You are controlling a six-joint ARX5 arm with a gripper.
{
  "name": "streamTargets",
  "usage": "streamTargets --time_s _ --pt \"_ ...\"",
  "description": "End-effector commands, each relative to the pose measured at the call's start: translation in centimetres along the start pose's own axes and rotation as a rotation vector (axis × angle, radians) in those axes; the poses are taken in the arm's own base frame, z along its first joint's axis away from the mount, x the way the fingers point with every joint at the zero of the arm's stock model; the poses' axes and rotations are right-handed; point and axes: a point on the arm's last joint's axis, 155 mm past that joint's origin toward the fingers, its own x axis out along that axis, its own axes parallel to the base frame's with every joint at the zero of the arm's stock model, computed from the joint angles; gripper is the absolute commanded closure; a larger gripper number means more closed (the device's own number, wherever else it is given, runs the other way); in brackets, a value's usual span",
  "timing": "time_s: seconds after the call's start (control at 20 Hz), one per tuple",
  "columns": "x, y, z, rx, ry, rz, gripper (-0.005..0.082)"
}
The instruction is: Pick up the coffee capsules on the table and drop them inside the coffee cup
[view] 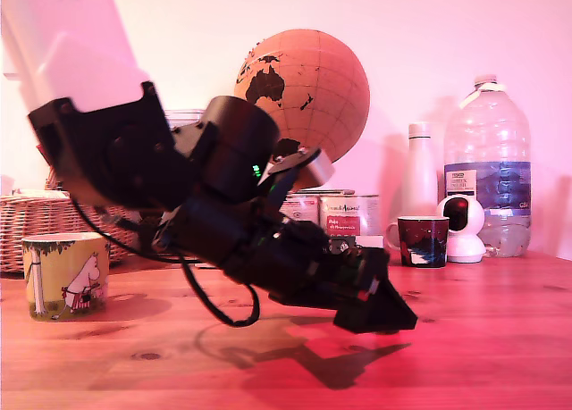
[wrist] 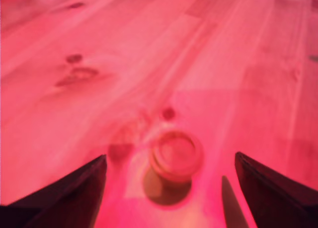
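Gripper: I see my gripper [wrist: 169, 188] with its jaws spread wide in the wrist view, a dark finger [wrist: 74, 193] at each side, and nothing held between them.
Capsule: one brownish coffee capsule [wrist: 175, 156] lies on the wood in the gap between the fingers, touching neither as far as I can tell; the picture is blurred and tinted red, so I cannot vouch for its colour.
Arm: in the exterior view my arm [view: 223, 205] leans down from the upper left, and the gripper tip [view: 380, 310] sits low over the table [view: 483, 338], near the middle; the capsule is hidden from this view.
Coffee cup: the yellow-green coffee cup [view: 64, 274] with its white cartoon figure stands upright at the exterior view's left, well apart from the gripper.
Dark mug: a small dark mug [view: 422, 240] stands farther back, toward the exterior view's right.
Back row: behind it I see a white camera [view: 461, 227], a white bottle [view: 418, 173], a large clear water bottle [view: 490, 164], some tins [view: 344, 213], a globe [view: 308, 93] and a wicker basket [view: 40, 222].
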Motion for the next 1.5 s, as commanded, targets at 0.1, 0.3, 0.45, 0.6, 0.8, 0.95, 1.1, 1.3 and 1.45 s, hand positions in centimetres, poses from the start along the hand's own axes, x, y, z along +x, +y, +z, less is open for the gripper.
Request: streamTargets --time_s 0.1,0.3,0.45,0.6,0.8,0.95,1.1,1.3,1.45 --pt "0.8 0.0 -1.4 -0.025 0.060 -0.005 0.0028" --pt "1.9 0.2 -2.3 -0.058 0.102 -0.008 0.0048" --pt "2.2 0.0 -2.5 -0.061 0.117 -0.013 0.0117" --pt "2.3 -0.1 -2.5 -0.060 0.118 -0.016 0.0384" --pt "2.3 -0.1 -2.5 -0.060 0.119 -0.016 0.0557" --pt "2.2 -0.1 -2.5 -0.060 0.118 -0.015 0.0557" --pt "2.0 -0.1 -2.2 -0.061 0.121 -0.015 0.0557" --pt "1.3 -0.1 -1.2 -0.061 0.118 -0.013 0.0557" --pt "0.3 0.0 -0.7 -0.069 0.139 -0.009 0.0557"
